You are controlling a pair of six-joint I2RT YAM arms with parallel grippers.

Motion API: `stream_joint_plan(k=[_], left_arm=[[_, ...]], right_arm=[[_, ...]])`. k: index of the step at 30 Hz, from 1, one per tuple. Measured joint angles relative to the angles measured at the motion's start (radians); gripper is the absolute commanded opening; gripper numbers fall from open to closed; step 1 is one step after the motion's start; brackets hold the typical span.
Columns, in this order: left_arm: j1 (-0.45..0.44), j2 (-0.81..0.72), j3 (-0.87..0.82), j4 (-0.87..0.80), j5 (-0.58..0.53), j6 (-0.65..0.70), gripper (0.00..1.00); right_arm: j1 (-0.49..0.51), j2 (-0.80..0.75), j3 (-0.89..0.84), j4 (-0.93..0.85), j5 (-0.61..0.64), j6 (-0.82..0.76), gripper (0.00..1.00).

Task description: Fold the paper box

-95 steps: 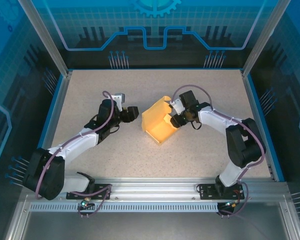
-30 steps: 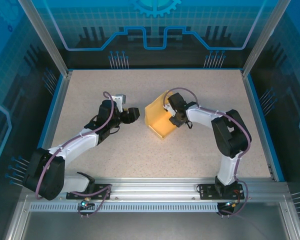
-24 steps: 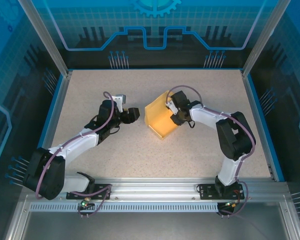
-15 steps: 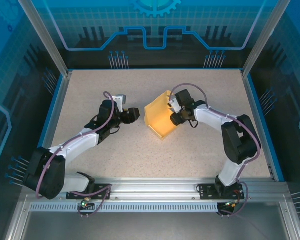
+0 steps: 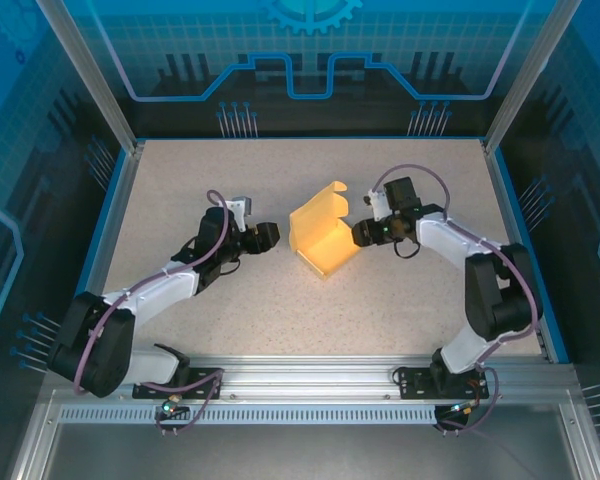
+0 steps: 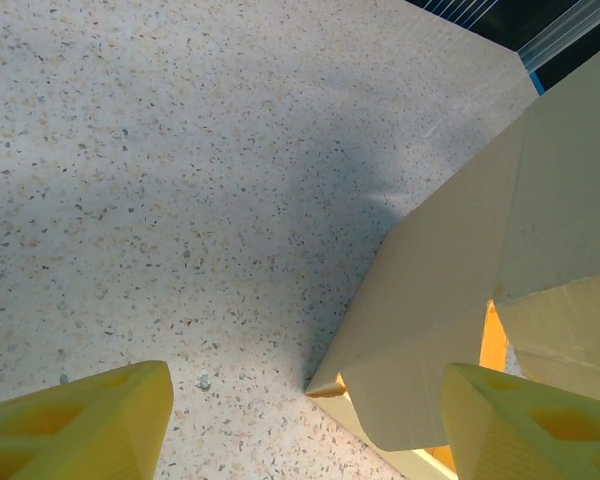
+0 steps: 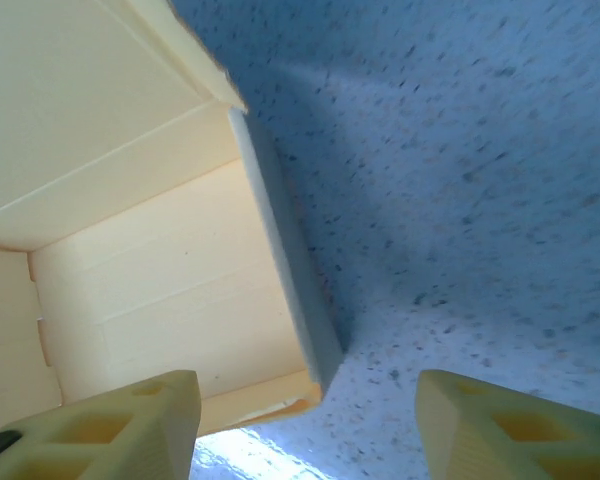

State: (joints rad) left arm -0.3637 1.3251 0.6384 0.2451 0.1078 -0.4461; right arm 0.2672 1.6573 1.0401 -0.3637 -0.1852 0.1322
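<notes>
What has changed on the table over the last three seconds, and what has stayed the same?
The right gripper has pulled back to the right, off the paper box, and is open and empty. The box's top flap has sprung open. The left gripper shifted slightly, open, beside the box without touching it. The box sits in the same spot.

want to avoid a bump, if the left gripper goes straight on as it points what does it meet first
Probably the paper box: its outer wall stands just ahead of the open left gripper, though the gap is hard to judge.
</notes>
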Motion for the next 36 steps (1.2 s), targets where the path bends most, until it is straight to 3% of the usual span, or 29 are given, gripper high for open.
stream_joint_plan(k=[10, 21, 30, 36], left_arm=[[0.000, 0.000, -0.027, 0.013, -0.017, 0.000, 0.73], [0.000, -0.048, -0.098, 0.015, -0.079, -0.009, 0.73], [-0.001, -0.094, -0.163, 0.091, -0.055, -0.019, 0.72], [-0.029, -0.032, -0.125, 0.154, -0.020, 0.037, 0.72]], right_arm=[[0.010, 0.064, -0.010, 0.048, -0.105, 0.055, 0.60], [0.072, -0.039, -0.151, 0.085, -0.144, 0.097, 0.59], [0.092, -0.237, -0.198, 0.124, 0.041, 0.062, 0.62], [0.090, -0.225, -0.115, 0.151, 0.108, -0.021, 0.62]])
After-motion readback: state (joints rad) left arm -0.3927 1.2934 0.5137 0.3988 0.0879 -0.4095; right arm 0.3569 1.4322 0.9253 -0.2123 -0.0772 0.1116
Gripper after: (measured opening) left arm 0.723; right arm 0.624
